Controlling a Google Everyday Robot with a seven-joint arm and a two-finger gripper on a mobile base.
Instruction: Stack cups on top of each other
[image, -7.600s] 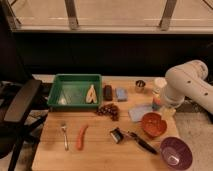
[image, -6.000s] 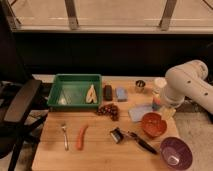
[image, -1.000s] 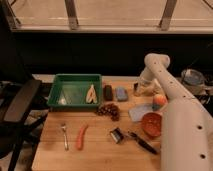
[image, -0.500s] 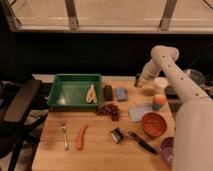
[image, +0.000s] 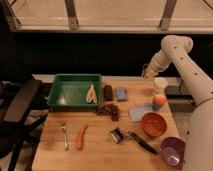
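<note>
The whitish cup stands upright at the back right of the wooden table. My gripper hangs off the white arm, above the table's back edge and just up and left of the whitish cup. It is shut on the small silver cup, held clear of the table. The silver cup shows only as a small pale shape at the gripper's tip, and its opening is hidden.
An orange ball and a blue cloth lie in front of the whitish cup. Further forward are an orange bowl and a purple bowl. A green tray, grapes, carrot, fork and black tool lie to the left.
The arm came in from the right to the silver cup's place at the table's back. The gripper now sits higher and a little right, and the cup's place is bare.
</note>
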